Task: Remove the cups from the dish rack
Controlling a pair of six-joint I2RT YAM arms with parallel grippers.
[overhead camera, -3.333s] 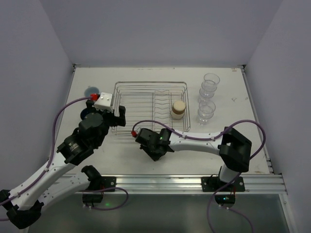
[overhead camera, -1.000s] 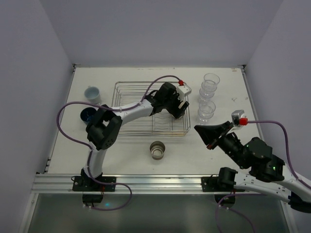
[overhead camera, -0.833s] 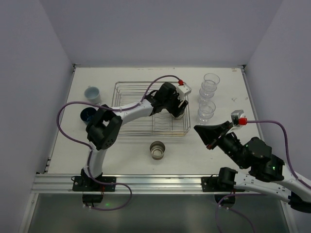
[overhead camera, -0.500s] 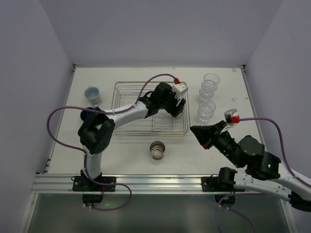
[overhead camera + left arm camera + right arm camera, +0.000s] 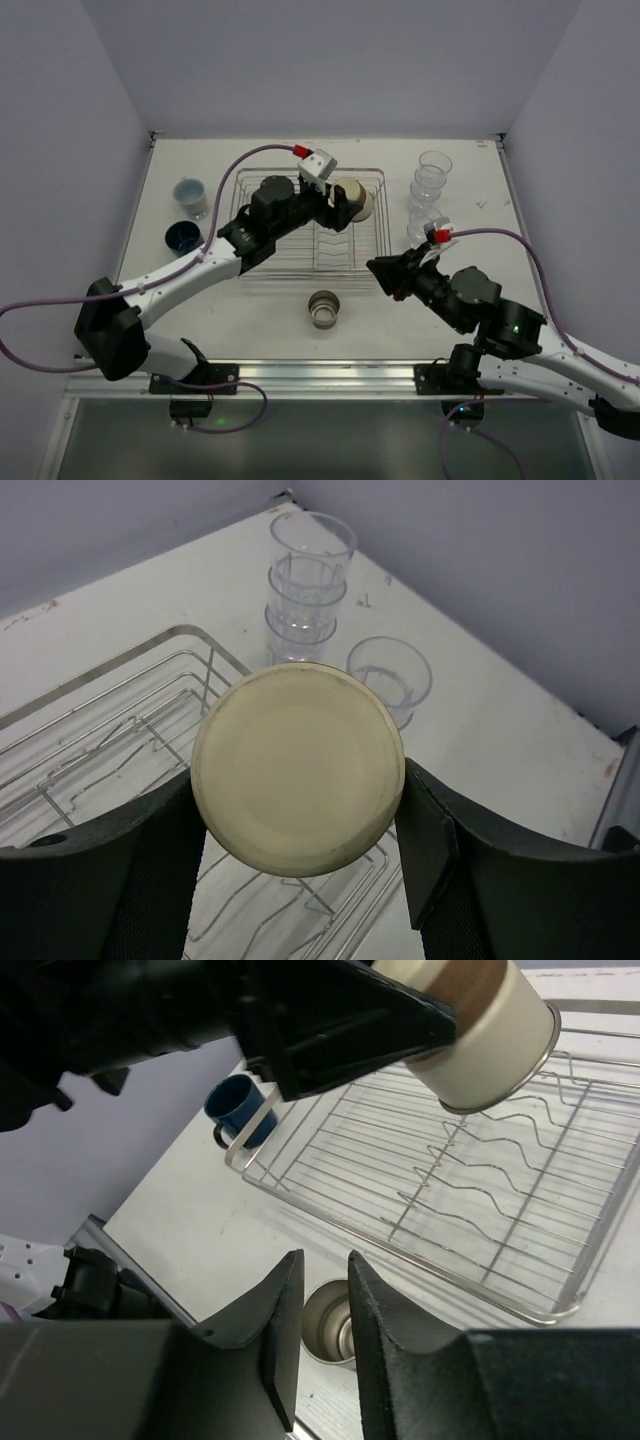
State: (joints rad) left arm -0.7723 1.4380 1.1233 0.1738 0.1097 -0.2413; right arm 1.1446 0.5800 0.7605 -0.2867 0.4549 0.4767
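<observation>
right now the left end effector [image 5: 300, 792] is clamped on the cream cup [image 5: 485, 1025], one finger pressed to each side of its round wall, and it holds the cup tilted in the air above the far right part of the dish rack [image 5: 300, 250], clear of the wires. the right end effector [image 5: 322, 1268] is held high over the tabletop [image 5: 250, 310] just past the rack's near right corner, its fingers a little apart with nothing between them. no other cup shows in the rack. a tan cup [image 5: 323, 308] stands on the tabletop in front of the rack, a dark blue cup [image 5: 183, 238] and a pale blue cup [image 5: 190, 195] stand to its left, and the clear tumblers [image 5: 428, 195] stand to its right. so this looks like the last cup to unload, with only the set-down left. the main risk is the grip: the cup's wall is smooth and curved and the fingers touch it along narrow lines, so a quick swing could let it twist or slide out and drop onto the wires. released while tilted like this, it would likely tip over and roll. a path to the right passes close to the light tumblers, which a brush would topple. the right arm sits near the tan cup and near any route forward, so the two arms could crowd each other or, if lowered, nudge that cup.
</observation>
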